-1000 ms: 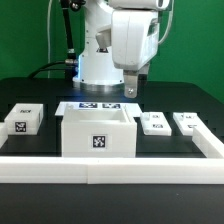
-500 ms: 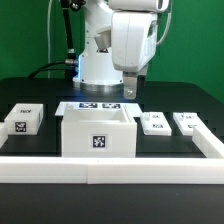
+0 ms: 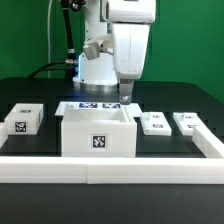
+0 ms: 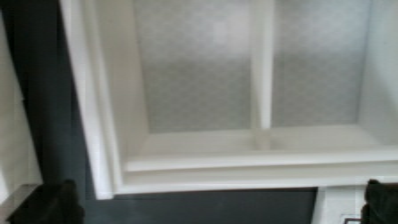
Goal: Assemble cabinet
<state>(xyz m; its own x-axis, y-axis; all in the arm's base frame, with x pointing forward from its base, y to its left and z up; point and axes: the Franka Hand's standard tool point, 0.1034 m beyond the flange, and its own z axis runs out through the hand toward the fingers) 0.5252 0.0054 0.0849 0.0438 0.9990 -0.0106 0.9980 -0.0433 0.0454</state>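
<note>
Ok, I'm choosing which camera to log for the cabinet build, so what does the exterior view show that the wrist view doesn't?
Only the exterior view shows the arm and the cabinet's tagged front. Only the wrist view shows the inner divider and the open pincer with its dark fingertips set wide apart. Both show the cabinet and the black table.

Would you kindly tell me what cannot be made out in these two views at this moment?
- Exterior view: inside of the cabinet, hidden by its front wall.
- Exterior view: the marker board, partly behind the cabinet.
- Wrist view: the cabinet's outer walls, cut off by frame edges.
- Wrist view: the gripper, only blurred fingertips showing.
</note>
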